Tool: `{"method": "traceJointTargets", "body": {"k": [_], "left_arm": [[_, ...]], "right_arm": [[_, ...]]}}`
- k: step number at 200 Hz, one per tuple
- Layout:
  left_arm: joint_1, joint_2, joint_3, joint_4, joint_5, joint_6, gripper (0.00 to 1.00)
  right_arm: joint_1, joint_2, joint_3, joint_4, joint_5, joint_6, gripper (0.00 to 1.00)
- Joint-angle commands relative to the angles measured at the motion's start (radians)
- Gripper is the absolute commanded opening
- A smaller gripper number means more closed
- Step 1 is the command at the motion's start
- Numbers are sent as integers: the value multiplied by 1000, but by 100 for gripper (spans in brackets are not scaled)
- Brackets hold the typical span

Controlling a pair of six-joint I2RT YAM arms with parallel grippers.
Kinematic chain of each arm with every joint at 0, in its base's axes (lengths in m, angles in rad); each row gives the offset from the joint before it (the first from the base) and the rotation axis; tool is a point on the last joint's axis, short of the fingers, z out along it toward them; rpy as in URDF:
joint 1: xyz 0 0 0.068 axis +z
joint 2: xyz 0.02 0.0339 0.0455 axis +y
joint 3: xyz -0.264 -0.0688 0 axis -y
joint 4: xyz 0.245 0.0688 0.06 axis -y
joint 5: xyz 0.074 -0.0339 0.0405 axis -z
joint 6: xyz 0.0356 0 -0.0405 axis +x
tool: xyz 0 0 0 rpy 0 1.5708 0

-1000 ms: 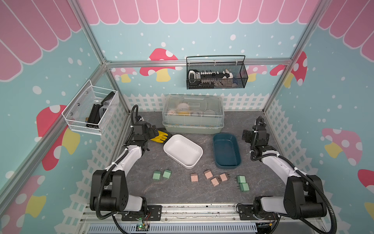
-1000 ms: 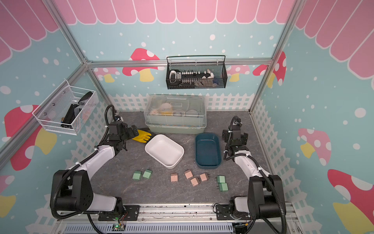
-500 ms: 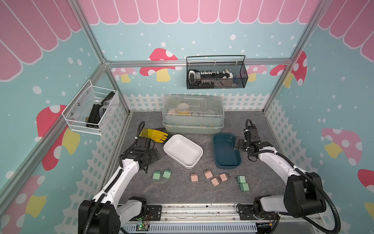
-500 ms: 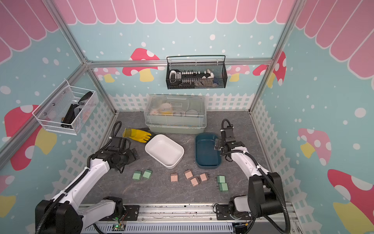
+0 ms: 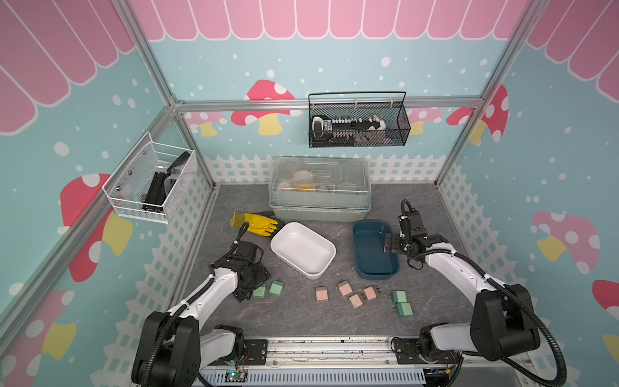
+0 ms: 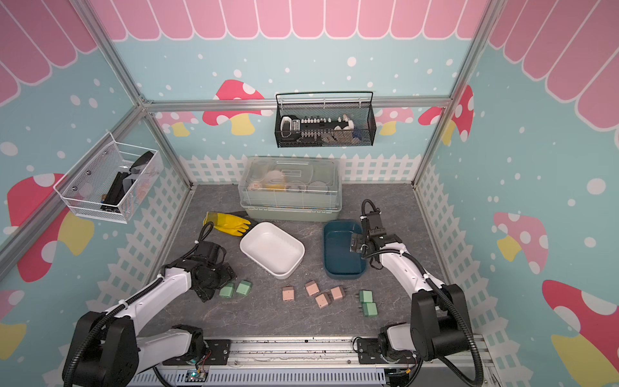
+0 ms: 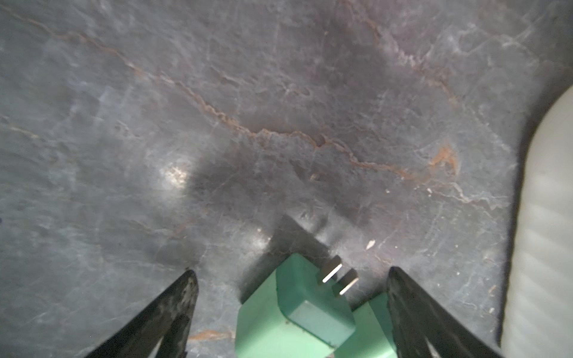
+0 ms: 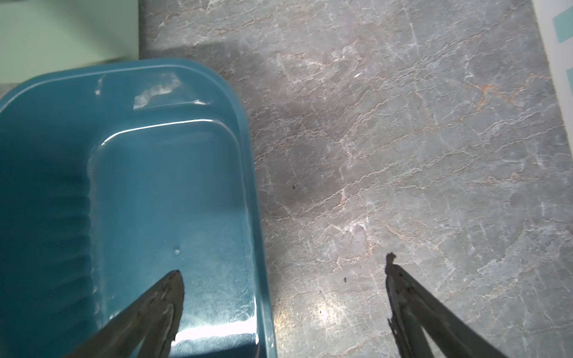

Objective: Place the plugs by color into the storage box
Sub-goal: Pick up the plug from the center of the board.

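Left gripper (image 7: 291, 271), jaws spread, brackets a mint green plug (image 7: 288, 310) cut off at the view's edge; a second green plug (image 7: 372, 325) hides half behind that gripper; four pink plugs (image 5: 344, 288) and two green plugs (image 5: 399, 296) lie loose nearby; farther back, right gripper (image 8: 282, 264), jaws wide, straddles the rim of the teal tub (image 8: 155, 186), near the white tub (image 5: 301, 249).

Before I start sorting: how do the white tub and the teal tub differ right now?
Colour: the white tub is white; the teal tub is dark blue-green.
Pose: the white tub lies skewed on the table; the teal tub sits nearly square to it.
Access: the right end effector, open, straddles the teal tub's rim; no end effector is at the white tub.
Both are shallow, rounded, similar in size, and empty.
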Motion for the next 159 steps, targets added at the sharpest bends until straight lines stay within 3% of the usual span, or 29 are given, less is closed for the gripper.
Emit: {"method": "traceJointTargets", "body": {"k": [1, 54, 108, 125, 159], "left_arm": [[-4, -20, -38, 58, 20, -66, 91], [-9, -22, -166, 224, 97, -223, 91], [-27, 7, -140, 240, 117, -213, 91], [-37, 7, -123, 214, 129, -207, 92], [-69, -29, -31, -1, 62, -151, 92]], "right_arm": [[15, 15, 0, -31, -9, -5, 99], [45, -7, -10, -28, 12, -24, 99], [57, -48, -34, -12, 30, -33, 99], [57, -48, -35, -16, 25, -31, 99], [57, -55, -51, -19, 19, -13, 99]]}}
